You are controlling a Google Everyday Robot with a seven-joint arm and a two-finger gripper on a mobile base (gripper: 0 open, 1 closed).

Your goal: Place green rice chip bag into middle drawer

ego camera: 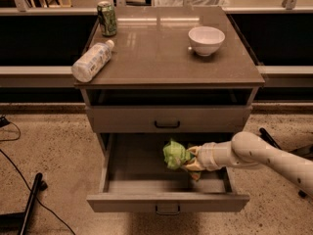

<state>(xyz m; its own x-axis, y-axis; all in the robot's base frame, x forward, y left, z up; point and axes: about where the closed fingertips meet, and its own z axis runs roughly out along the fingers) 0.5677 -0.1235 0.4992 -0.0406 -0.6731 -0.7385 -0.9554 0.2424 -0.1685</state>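
Note:
The green rice chip bag (175,155), crinkly and light green, is inside the open middle drawer (166,200), right of its centre. My gripper (190,160) comes in from the right on a white arm and is shut on the bag's right end, holding it low over the drawer floor. I cannot tell whether the bag touches the floor. The drawer is pulled out fully, its small dark handle at the front centre.
The grey drawer front above (167,119) is shut. On the cabinet top stand a green drink can (107,18), a lying white plastic bottle (91,61) and a white bowl (206,39). A black stand leg (30,199) and cable lie on the floor at left.

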